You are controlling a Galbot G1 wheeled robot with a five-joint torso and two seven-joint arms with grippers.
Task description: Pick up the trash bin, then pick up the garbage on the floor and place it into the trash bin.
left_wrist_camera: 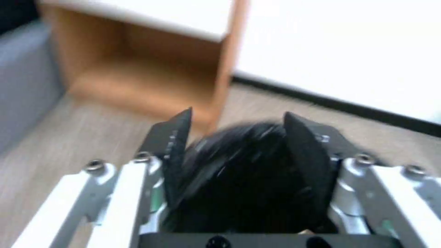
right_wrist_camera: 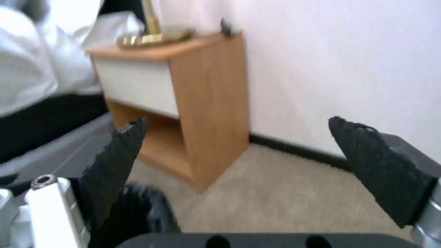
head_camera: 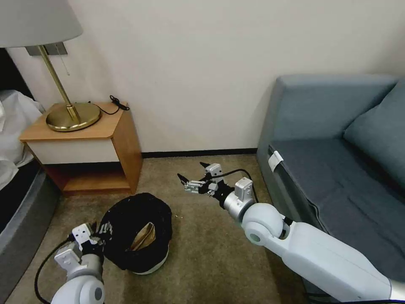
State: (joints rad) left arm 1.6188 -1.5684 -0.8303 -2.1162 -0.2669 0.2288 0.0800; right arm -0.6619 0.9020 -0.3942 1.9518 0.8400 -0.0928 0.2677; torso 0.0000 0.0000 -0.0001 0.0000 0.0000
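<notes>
The trash bin (head_camera: 139,228) is a small round white bin lined with a crinkly black bag, and it stands tilted on the carpet in front of me. A tan crumpled piece of garbage (head_camera: 143,237) lies inside it. My left gripper (head_camera: 103,230) is partly open at the bin's near left rim; in the left wrist view the black bag (left_wrist_camera: 243,172) fills the gap between the fingers of the left gripper (left_wrist_camera: 237,117). My right gripper (head_camera: 190,169) hangs open above the carpet, beyond and to the right of the bin. Nothing sits between the spread fingers of the right gripper (right_wrist_camera: 236,122).
A wooden nightstand (head_camera: 122,143) with a brass lamp base (head_camera: 74,116) stands at the back left against the wall. The bed (head_camera: 17,190) is at the far left. A grey-blue sofa (head_camera: 337,169) fills the right side. Bare carpet (head_camera: 211,253) lies between bin and sofa.
</notes>
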